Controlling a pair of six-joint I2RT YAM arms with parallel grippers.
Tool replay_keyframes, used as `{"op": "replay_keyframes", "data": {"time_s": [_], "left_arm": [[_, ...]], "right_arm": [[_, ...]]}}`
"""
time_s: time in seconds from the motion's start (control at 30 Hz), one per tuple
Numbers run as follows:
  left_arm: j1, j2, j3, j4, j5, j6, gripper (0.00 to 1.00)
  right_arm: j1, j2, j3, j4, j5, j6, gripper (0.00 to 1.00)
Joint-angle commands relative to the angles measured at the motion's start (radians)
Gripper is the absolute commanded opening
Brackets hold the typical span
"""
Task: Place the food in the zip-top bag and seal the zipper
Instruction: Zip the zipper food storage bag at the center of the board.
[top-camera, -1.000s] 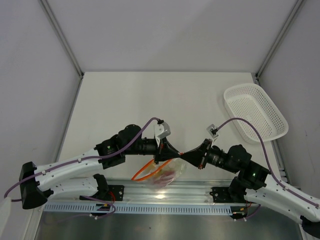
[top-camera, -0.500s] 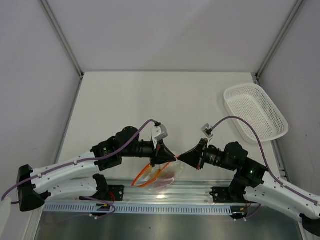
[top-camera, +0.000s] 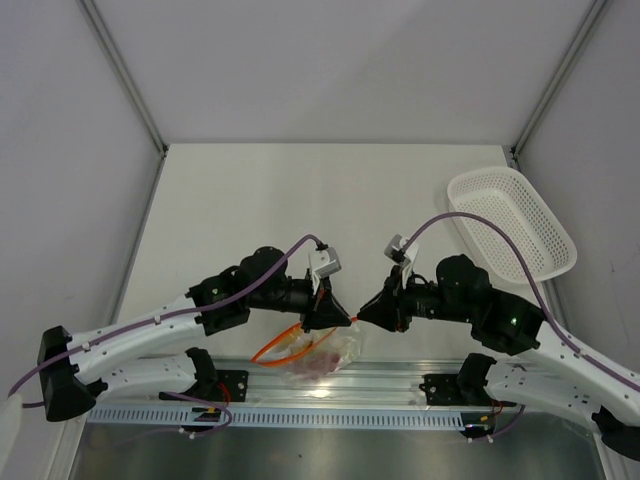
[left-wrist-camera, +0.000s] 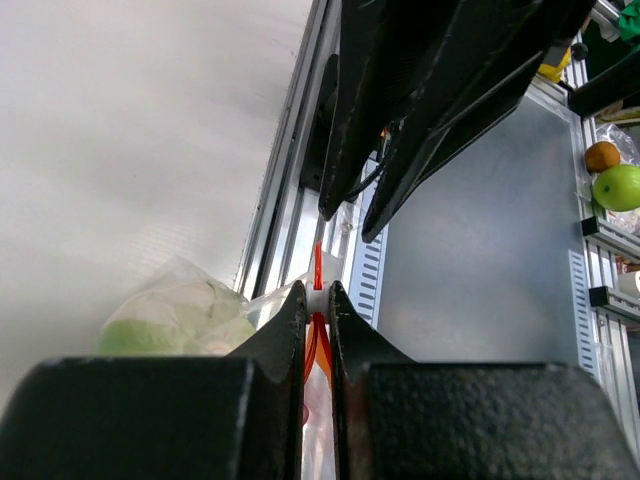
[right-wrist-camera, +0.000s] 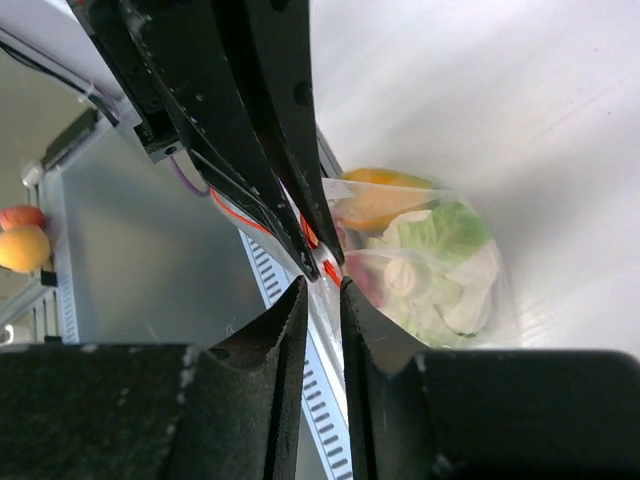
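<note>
The zip-top bag (top-camera: 325, 352) hangs crumpled between my two grippers at the table's near edge, and its orange-red zipper (top-camera: 278, 345) loops out to the left. The food is inside it: a yellow-orange fruit (right-wrist-camera: 375, 195), a green piece (right-wrist-camera: 452, 230), a whitish piece (right-wrist-camera: 470, 295) and a dark red bit (right-wrist-camera: 366, 280). My left gripper (top-camera: 345, 319) (left-wrist-camera: 317, 292) is shut on the zipper's white slider (left-wrist-camera: 317, 299). My right gripper (top-camera: 366, 315) (right-wrist-camera: 323, 283) faces it tip to tip and is slightly open at the bag's clear edge beside the strip's end.
A white mesh basket (top-camera: 510, 225) stands at the right of the table. A metal rail (top-camera: 400, 380) runs along the near edge under the bag. Spare toy fruits (left-wrist-camera: 617, 187) sit on a shelf beyond the rail.
The right wrist has turned. The pinched point has shifted slightly left and down. The bag hangs lower and further left, with the zipper loop spread wider.
</note>
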Motion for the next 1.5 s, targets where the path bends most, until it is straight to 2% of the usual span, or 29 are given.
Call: {"op": "replay_keyframes", "data": {"time_s": [0.0,0.13,0.27,0.63,0.9,1.1,1.13,1.17,1.27,1.47], "left_arm": [[0.015,0.012,0.049,0.007,0.048,-0.025,0.01],[0.016,0.021,0.051,0.021,0.064,-0.031,0.01],[0.018,0.022,0.055,0.019,0.071,-0.031,0.01],[0.02,0.026,0.055,0.022,0.081,-0.033,0.01],[0.021,0.034,0.062,0.024,0.085,-0.033,0.01],[0.021,0.034,0.057,0.022,0.087,-0.034,0.0],[0.021,0.034,0.054,0.024,0.087,-0.034,0.01],[0.021,0.035,0.055,0.022,0.085,-0.034,0.01],[0.023,0.034,0.056,0.018,0.087,-0.034,0.01],[0.024,0.034,0.054,-0.001,0.081,-0.031,0.01]], "right_arm": [[0.007,0.06,0.09,-0.147,-0.025,-0.126,0.22],[0.009,0.103,0.129,-0.195,-0.04,-0.187,0.18],[0.009,0.143,0.137,-0.216,-0.068,-0.216,0.25],[0.009,0.165,0.124,-0.152,-0.135,-0.241,0.24],[0.009,0.197,0.121,-0.126,-0.177,-0.247,0.21],[0.009,0.211,0.112,-0.089,-0.189,-0.246,0.1],[0.009,0.21,0.11,-0.082,-0.188,-0.241,0.03],[0.009,0.208,0.107,-0.071,-0.183,-0.236,0.0],[0.009,0.205,0.1,-0.036,-0.168,-0.212,0.0],[0.009,0.157,0.055,0.052,0.028,-0.12,0.0]]}}
